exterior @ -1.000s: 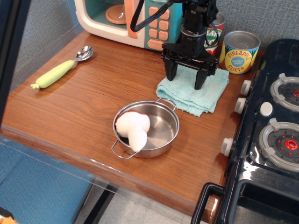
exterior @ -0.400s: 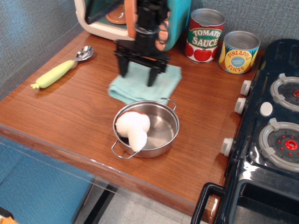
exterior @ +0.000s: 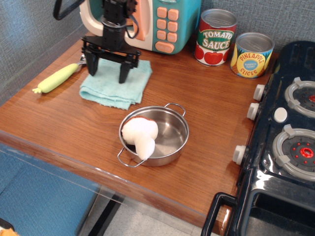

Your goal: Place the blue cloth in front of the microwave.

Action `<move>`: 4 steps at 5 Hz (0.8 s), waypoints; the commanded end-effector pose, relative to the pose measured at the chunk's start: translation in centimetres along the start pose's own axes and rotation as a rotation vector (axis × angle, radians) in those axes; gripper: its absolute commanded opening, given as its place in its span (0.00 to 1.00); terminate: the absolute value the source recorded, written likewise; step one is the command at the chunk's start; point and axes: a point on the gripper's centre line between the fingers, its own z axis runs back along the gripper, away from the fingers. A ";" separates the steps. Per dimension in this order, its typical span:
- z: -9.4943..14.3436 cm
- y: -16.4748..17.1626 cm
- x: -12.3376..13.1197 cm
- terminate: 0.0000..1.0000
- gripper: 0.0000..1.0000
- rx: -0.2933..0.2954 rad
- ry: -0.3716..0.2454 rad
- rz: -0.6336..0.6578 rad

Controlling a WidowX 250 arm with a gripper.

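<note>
By the table's left edge lies a spoon (exterior: 64, 73). Next to it, near the back edge, the cloth (exterior: 117, 86) lies flat in front of the microwave (exterior: 142, 22). The gripper (exterior: 109, 68) stands on it, jaws wide apart, pinching nothing, maybe pressing down to slide it. The pot (exterior: 155, 135) sits near the front edge.

cans read "tomato sauce" (exterior: 217, 37) and "pineapple slices" (exterior: 251, 55).
</note>
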 end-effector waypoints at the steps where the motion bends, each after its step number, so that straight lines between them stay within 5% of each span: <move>1: 0.4 1.6 0.6 0.00 1.00 -0.018 -0.011 0.033; 2: 1.9 1.1 1.3 0.00 1.00 -0.021 -0.066 -0.001; 4: 10.5 0.6 2.7 0.00 1.00 -0.020 -0.302 -0.019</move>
